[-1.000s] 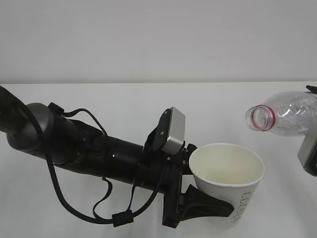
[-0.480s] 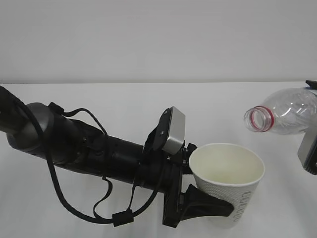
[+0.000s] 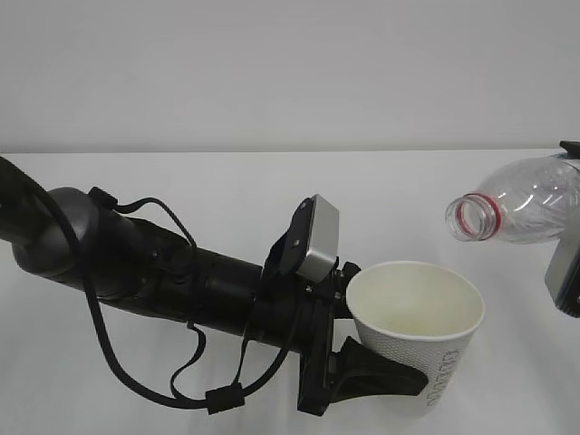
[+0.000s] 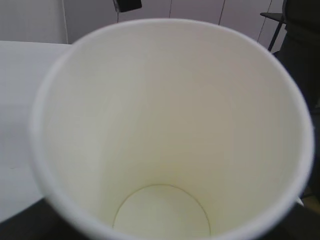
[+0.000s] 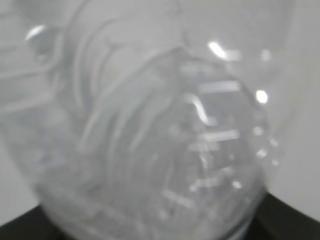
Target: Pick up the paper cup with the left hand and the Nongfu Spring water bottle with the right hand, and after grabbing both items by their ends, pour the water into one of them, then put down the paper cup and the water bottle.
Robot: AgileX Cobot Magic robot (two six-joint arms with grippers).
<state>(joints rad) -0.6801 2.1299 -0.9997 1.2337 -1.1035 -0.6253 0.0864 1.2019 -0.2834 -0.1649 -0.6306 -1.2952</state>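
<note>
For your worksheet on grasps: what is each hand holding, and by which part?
Left hand holds the paper cup by its lower side. The bottle is held from the right, its gripped part out of view.

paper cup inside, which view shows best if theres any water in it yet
The left wrist view: it looks straight down into the paper cup, whose round bottom looks dry. The exterior view shows only the rim, upper inner wall and printed side of the cup in the left hand. The right wrist view shows none of it, only blurred bottle.
</note>
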